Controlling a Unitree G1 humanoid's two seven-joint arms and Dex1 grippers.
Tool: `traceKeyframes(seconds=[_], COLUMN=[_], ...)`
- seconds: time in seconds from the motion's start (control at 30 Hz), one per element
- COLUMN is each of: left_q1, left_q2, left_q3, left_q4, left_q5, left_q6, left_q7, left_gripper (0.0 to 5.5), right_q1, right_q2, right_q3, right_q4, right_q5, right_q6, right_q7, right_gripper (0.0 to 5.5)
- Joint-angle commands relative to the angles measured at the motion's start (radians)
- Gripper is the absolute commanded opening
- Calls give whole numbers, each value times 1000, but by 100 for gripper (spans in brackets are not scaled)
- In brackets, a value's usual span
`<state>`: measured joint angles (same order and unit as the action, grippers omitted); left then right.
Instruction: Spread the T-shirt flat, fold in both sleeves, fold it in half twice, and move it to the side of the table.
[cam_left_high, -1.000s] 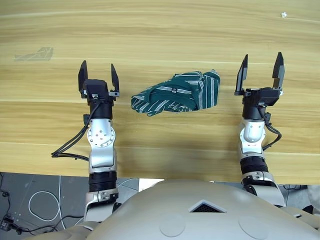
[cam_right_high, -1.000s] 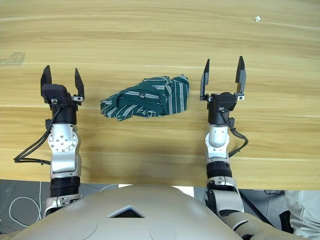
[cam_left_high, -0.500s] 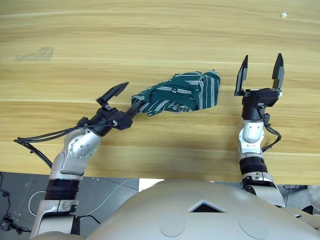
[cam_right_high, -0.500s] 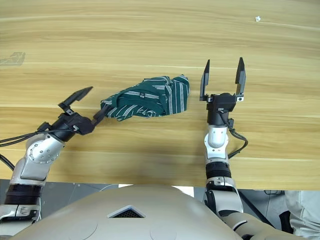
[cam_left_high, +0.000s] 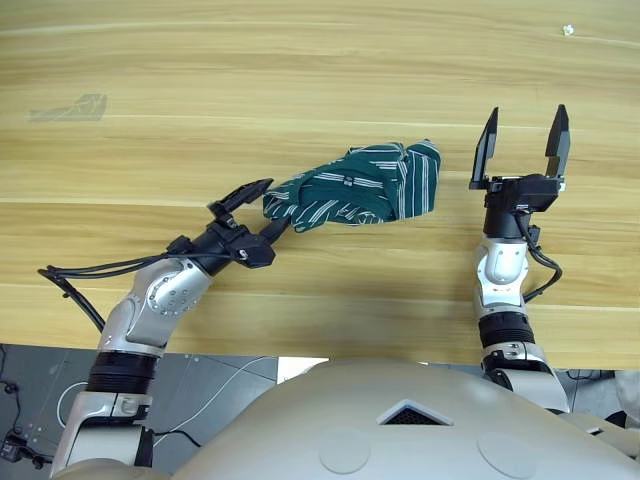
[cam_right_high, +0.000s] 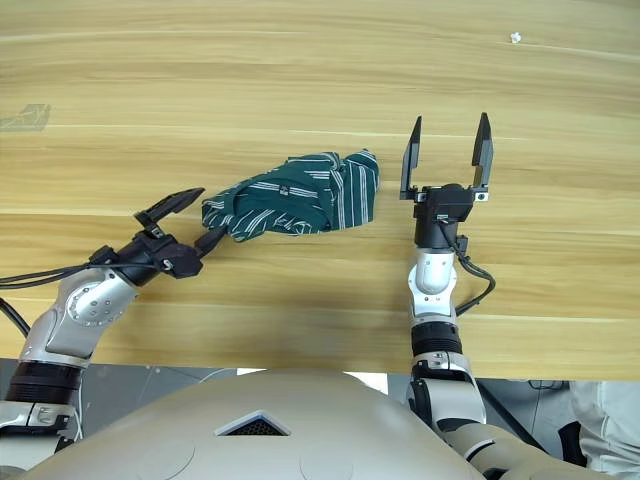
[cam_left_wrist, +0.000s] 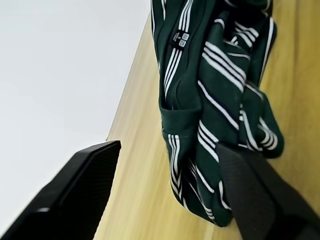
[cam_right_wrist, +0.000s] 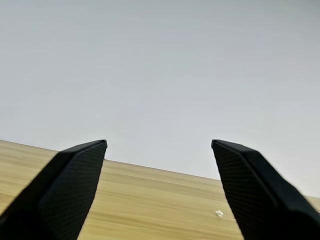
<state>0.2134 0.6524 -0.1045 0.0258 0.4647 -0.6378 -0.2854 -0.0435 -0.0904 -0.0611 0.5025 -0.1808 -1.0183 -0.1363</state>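
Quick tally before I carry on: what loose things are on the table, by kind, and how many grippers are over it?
Crumpled dark green T-shirt with white stripes: 1
Small white scrap: 1
Black two-finger grippers, left gripper and right gripper: 2
Total: 4

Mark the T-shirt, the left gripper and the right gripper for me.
T-shirt (cam_left_high: 355, 188), left eye view, middle of the bunched striped cloth.
left gripper (cam_left_high: 278, 203), left eye view, midway between its open fingertips at the shirt's edge.
right gripper (cam_left_high: 527, 110), left eye view, midway between its open fingertips.
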Motion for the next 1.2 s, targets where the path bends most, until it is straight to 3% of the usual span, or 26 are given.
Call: traceKeyframes(seconds=[0.03, 0.27, 0.73, 1.2], left_q1=[-4, 11, -38, -58], left_q2=[23, 48, 37, 39], left_q3=[2, 6, -30, -28], left_q4=[-24, -72, 5, 15], left_q5=[-62, -192, -28, -130], left_q6=[-8, -4, -21, -15], left_q7=[-35, -120, -69, -103], left_gripper=[353, 353, 353, 353], right_q1=[-9, -14, -4, -2], right_q2=[1, 2, 3, 9], right_q3=[4, 10, 18, 28], right_q4=[11, 18, 20, 26], right_q5=[-10, -13, -12, -22], right_q6=[1, 1, 0, 5], right_q7=[-5, -8, -9, -18], right_gripper=[389, 389, 389, 389])
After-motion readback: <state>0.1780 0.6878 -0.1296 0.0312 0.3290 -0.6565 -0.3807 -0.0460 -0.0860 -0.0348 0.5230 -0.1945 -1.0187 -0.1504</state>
